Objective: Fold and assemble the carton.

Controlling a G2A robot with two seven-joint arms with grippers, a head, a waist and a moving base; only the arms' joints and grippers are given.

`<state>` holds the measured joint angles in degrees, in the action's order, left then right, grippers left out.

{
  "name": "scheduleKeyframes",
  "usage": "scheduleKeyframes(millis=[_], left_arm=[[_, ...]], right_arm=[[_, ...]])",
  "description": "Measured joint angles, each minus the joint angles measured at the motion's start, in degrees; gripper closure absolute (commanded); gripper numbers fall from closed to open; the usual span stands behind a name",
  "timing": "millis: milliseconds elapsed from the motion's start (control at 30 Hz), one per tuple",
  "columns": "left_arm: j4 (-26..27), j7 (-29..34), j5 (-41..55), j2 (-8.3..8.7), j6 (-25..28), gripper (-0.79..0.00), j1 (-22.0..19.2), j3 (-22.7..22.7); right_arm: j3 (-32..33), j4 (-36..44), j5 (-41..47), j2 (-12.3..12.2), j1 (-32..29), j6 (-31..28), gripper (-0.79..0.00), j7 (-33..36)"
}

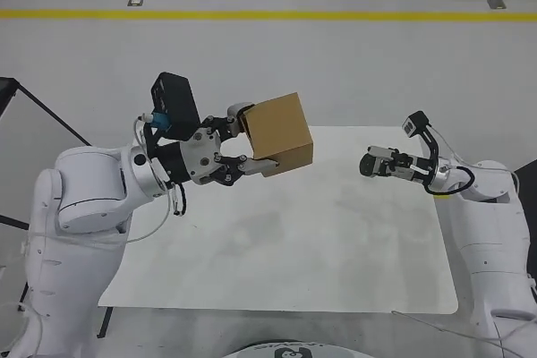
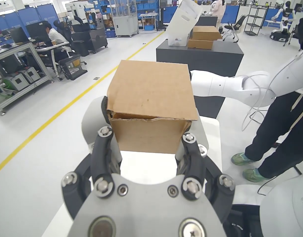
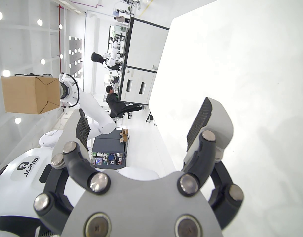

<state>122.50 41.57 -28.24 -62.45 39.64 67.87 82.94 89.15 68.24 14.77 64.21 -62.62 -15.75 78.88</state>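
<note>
Top view: carton (image 1: 280, 132), white table (image 1: 340, 268), floor (image 1: 358, 63)

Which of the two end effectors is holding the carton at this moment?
The left end effector: it is shut on the brown carton, which is held in the air, clear of the table. The right end effector is open and empty.

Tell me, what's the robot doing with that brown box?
The robot is moving a cardboard carton. Its left gripper holds the carton up in the air above the white table, squeezing it from two sides. The carton already looks like a closed-up box. The right gripper is off to the side over the table, with its fingers spread open and nothing between them.
</note>
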Motion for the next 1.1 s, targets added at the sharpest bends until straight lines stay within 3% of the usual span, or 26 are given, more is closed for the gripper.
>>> scheduleKeyframes(millis=[400,933,1100], left_arm=[[3.9,3.0,-1.2,1.58,1.5,0.000,3.1,6.1],[4.2,2.6,-1.3,1.71,1.0,0.000,3.5,6.4],[1.0,0.7,3.2,2.50,8.3,0.000,1.7,9.9]], right_arm=[[0.0,0.0,0.0,0.0,0.0,0.0,-0.785,0.0],[0.0,0.0,0.0,0.0,0.0,0.0,-0.785,0.0],[0.0,0.0,0.0,0.0,0.0,0.0,-0.785,0.0]])
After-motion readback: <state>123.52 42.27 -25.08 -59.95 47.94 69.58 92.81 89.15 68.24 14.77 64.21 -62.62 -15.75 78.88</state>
